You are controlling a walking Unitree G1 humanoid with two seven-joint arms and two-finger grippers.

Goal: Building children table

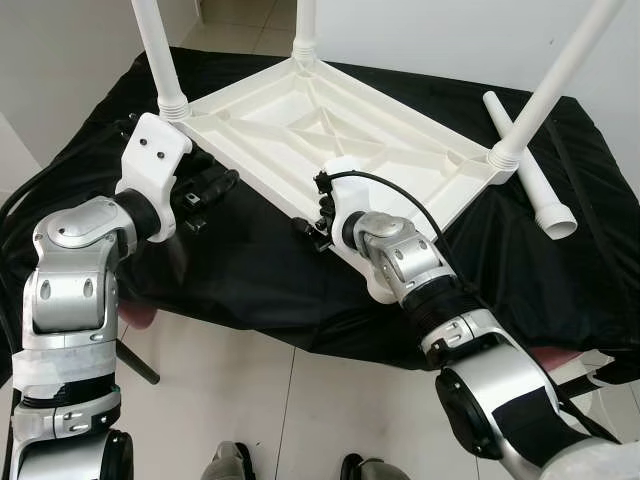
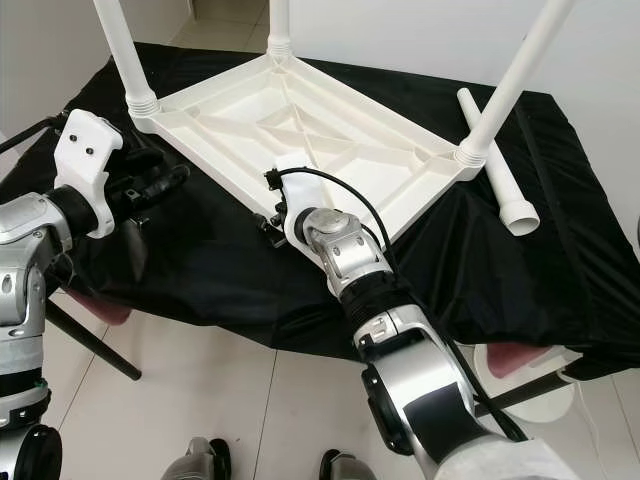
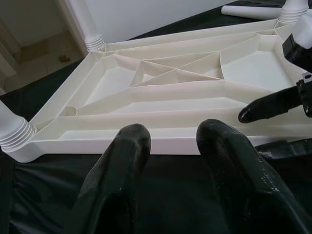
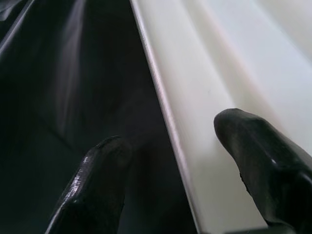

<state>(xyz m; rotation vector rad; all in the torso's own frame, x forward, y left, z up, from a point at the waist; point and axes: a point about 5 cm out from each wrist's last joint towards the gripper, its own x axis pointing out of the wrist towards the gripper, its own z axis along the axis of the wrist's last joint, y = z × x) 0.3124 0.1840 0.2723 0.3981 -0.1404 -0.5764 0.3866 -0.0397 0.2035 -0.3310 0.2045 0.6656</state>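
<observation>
Jaws of the right gripper (image 4: pixel 170 161) straddle the tabletop (image 1: pixel 300 125) rim, parted; left gripper (image 3: pixel 175 146) jaws gape, empty.

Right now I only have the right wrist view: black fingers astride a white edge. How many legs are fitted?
Observer: Three legs stand up from the upturned table.
Operator: And the fourth?
Observer: The loose leg lies on the black cloth, at the table's right.
Operator: And the other arm?
Observer: The left end effector is open, just short of the table's left rim.
</observation>
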